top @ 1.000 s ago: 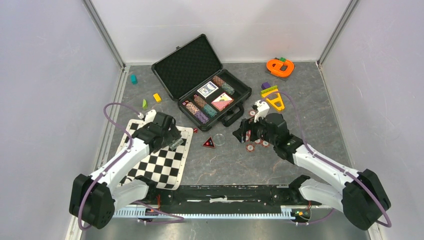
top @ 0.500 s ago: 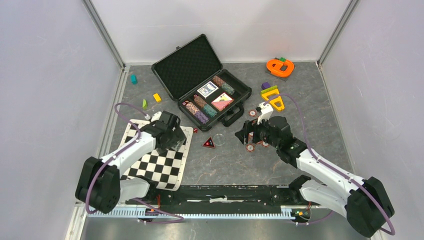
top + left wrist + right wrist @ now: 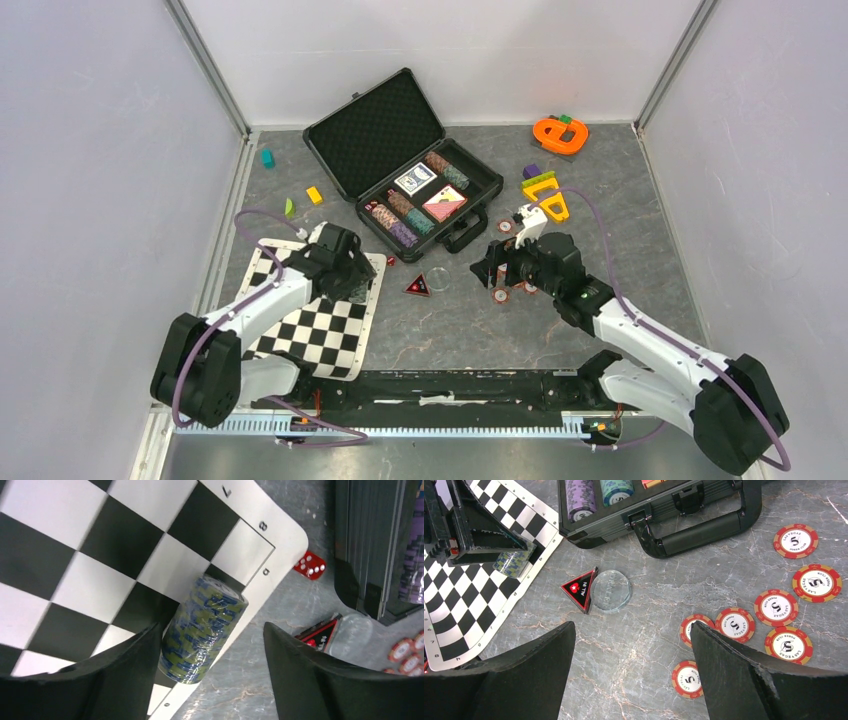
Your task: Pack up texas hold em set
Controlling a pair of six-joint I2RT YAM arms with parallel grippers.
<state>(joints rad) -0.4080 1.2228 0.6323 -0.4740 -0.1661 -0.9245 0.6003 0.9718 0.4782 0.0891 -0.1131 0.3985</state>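
Black hard foam-lined briefcase is lying open at far centre, with coloured chip rows and card decks sitting in its tray. Black-white checkered mat is lying near left.

My left gripper is hanging over the mat's far right corner, jaws standing wide and gripping nothing. Wrapped blue-and-yellow chip stack is lying on its side between my fingers. It is seeming to touch one and sitting apart from the other, with its long axis running roughly along the fingers, slightly tilted.

My right gripper, equally wide and empty, is hovering right of centre, with loose red-white poker chips lying to its right. Small red die is sitting between mat corner and case, probably clear of my closing line.
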